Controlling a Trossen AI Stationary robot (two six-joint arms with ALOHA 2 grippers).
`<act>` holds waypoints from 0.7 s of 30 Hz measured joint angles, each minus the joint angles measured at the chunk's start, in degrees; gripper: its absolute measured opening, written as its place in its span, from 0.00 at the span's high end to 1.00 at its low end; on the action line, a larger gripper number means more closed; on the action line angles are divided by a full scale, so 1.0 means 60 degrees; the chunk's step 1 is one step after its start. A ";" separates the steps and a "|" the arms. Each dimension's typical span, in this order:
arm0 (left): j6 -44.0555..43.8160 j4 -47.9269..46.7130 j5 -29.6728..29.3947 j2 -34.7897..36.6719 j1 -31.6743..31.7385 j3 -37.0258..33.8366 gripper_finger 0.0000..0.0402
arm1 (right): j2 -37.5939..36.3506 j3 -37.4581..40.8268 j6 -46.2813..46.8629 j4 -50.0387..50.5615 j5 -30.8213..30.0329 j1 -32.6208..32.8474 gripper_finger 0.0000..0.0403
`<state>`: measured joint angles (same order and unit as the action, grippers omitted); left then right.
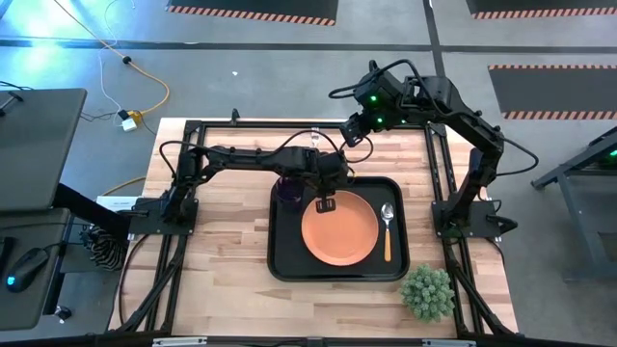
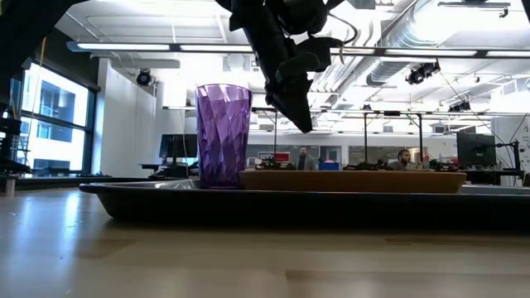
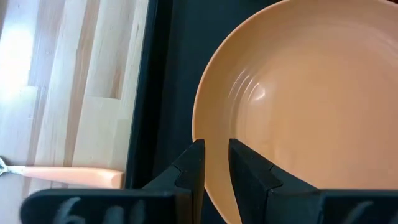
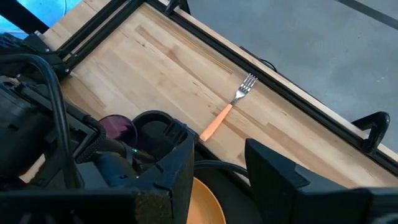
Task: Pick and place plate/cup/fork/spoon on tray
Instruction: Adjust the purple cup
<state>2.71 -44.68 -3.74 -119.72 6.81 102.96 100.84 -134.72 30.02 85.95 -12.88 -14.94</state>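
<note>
The black tray [image 1: 280, 260] lies at the table's middle. On it rest the orange plate [image 1: 339, 229], flat on its base, the spoon [image 1: 388, 227] to the plate's right, and the purple cup [image 2: 223, 135], upright at the tray's far left corner. The fork [image 4: 227, 112] lies flat on the wood beyond the tray's far rim; its handle also shows in the left wrist view [image 3: 74, 176]. My left gripper [image 3: 216, 168] hangs over the plate's far left rim, clear of it in the low view [image 2: 302, 126], its fingers a narrow gap apart and empty. My right gripper [image 4: 217, 180] is open and empty, raised over the table's far side.
A small green plant [image 1: 426, 292] stands at the table's near right, beside the tray's corner. Bare wood lies left of the tray and along the near edge. People show far off in the room behind the table in the low view.
</note>
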 joint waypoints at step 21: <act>-0.1038 -0.0529 -0.0028 0.1949 0.0256 0.0054 0.84 | -0.1030 -0.0040 -0.1829 -0.1530 -0.0110 -0.0658 0.66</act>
<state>-3.53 -47.86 -3.91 -108.02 8.35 103.28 94.66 -134.96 19.04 76.77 -13.55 -18.89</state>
